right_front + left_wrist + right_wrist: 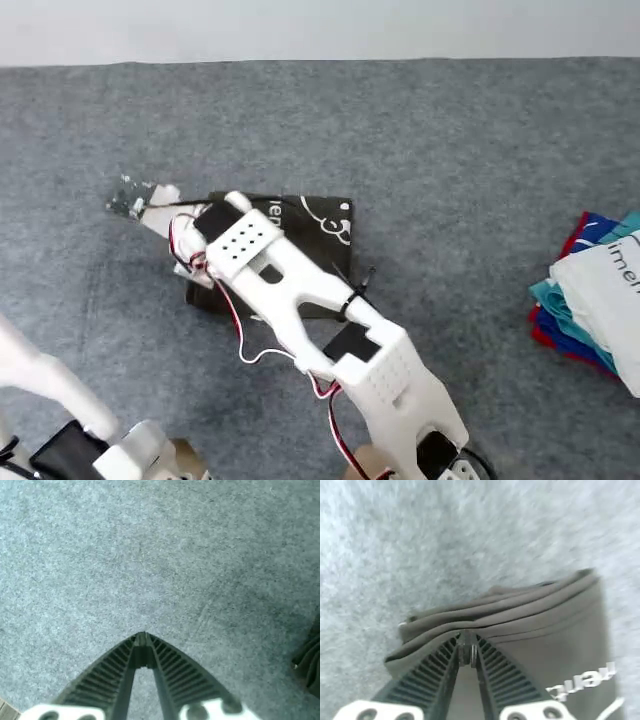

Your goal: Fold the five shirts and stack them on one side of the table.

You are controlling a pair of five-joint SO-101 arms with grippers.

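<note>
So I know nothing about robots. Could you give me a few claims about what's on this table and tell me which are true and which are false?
1. A dark shirt lies folded near the middle of the table. True.
2. The stack of shirts sits at the left edge of the high view. False: it is at the right edge, apart from the dark shirt.
3. The left gripper is holding a shirt. False: it is shut with nothing in it, over the bare grey table cover.
4. The right gripper has its tips at the dark shirt's folded edge. True.
</note>
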